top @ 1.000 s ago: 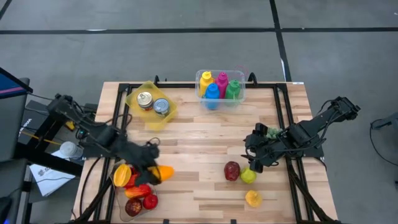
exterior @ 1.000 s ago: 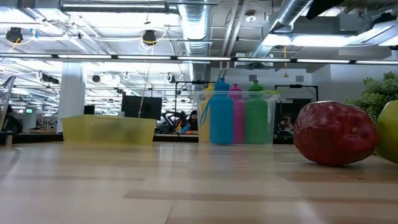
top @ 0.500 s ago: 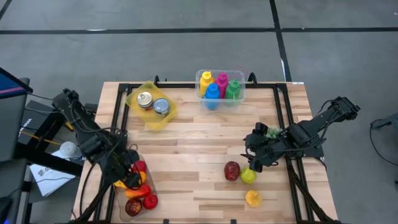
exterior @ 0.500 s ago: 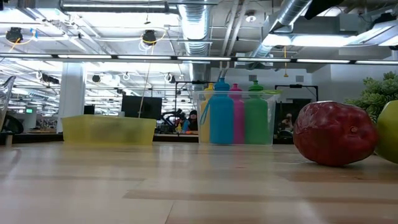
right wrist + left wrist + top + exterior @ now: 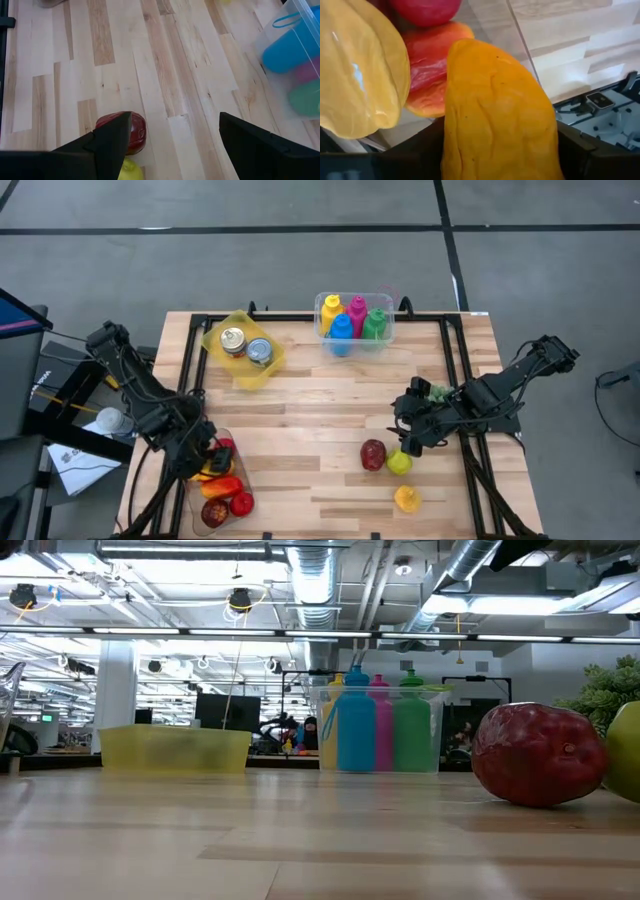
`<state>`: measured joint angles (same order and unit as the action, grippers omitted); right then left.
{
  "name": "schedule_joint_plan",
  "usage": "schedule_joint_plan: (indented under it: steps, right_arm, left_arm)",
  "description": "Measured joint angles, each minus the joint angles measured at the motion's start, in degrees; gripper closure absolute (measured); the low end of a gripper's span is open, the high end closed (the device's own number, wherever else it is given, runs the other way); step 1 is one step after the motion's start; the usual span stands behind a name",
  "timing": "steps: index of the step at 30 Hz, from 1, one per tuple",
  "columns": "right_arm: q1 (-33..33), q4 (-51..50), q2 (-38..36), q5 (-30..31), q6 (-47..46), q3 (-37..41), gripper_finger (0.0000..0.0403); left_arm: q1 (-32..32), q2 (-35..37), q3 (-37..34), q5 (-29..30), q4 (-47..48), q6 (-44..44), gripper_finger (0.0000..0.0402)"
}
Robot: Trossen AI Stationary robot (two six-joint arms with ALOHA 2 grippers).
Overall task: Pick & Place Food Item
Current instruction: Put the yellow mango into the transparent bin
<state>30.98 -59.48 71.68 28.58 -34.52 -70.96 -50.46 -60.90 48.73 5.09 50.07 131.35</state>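
Over the clear bin [image 5: 228, 442], left gripper [image 5: 205, 468] grips (firmly) an orange food item [image 5: 497, 115].

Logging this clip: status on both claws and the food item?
Left claw shut on orange food item, over clear bin of fruit. Right claw open, empty, above red apple. Nothing in the way.

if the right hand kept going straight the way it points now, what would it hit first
Probably the bare wooden table; the dark red fruit sits toward one finger, and depth is unclear.
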Motion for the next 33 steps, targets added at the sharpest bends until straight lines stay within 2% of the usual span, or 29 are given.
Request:
schedule_joint_plan:
  steps: [10,20,25,33]
  right_arm:
    - [0.0,0.0,0.0,0.0,0.4,0.0,0.0111]
    - [0.0,0.0,0.0,0.0,0.5,0.0,0.0111]
    - [0.0,0.0,0.0,0.0,0.5,0.0,0.0111]
    - [0.0,0.0,0.0,0.1,0.1,0.0,0.0111]
  left_arm:
    - [0.7,0.2,1.1,0.0,-0.2,-2.4,0.0158]
    - [0.7,-1.2,10.4,2.6,18.9,-4.9,0.0165]
    - [0.7,-6.6,16.2,2.1,26.5,-5.0,0.0163]
    - [0.2,-20.8,20.4,2.0,27.7,-2.0,0.0163]
